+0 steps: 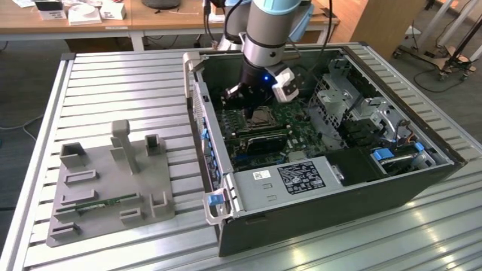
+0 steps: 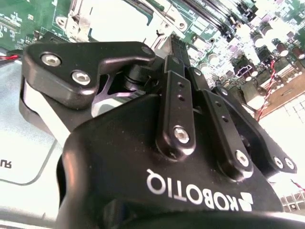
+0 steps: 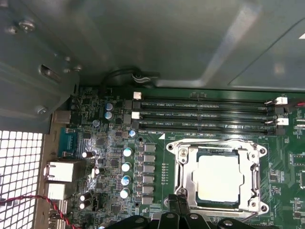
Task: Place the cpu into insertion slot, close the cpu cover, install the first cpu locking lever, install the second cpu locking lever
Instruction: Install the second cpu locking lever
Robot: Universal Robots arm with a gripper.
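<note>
- Inside the open computer case (image 1: pixel 391 186), the gripper (image 1: pixel 242 97) is hanging low over the green motherboard (image 1: pixel 290 121), just beside the insertion slot (image 1: pixel 261 117) on the exterior view's left.
- Its black fingers (image 3: pixel 177 206) are sitting pressed together, clenched with nothing between them, their tips reaching the socket's near rim in the first wrist view.
- In that view the cpu (image 3: pixel 218 178) is lying flat in the insertion slot (image 3: pixel 183 179), its pale metal top showing through the square window of the cpu cover (image 3: pixel 253 176), which is lying down over it (the frame looks level with the board).
- Long black memory slots (image 3: pixel 205 114) are running along the board just beyond the socket, toward the case wall.
- In the second wrist view the gripper (image 2: pixel 164 47) is pointing at the socket's silver frame, the cpu (image 2: pixel 114 19) showing bright past it.
- Outside the case, near the exterior view's left edge of the slatted metal table (image 1: pixel 113 79), a grey fixture block (image 1: pixel 113 186) is standing well apart from the work.
</note>
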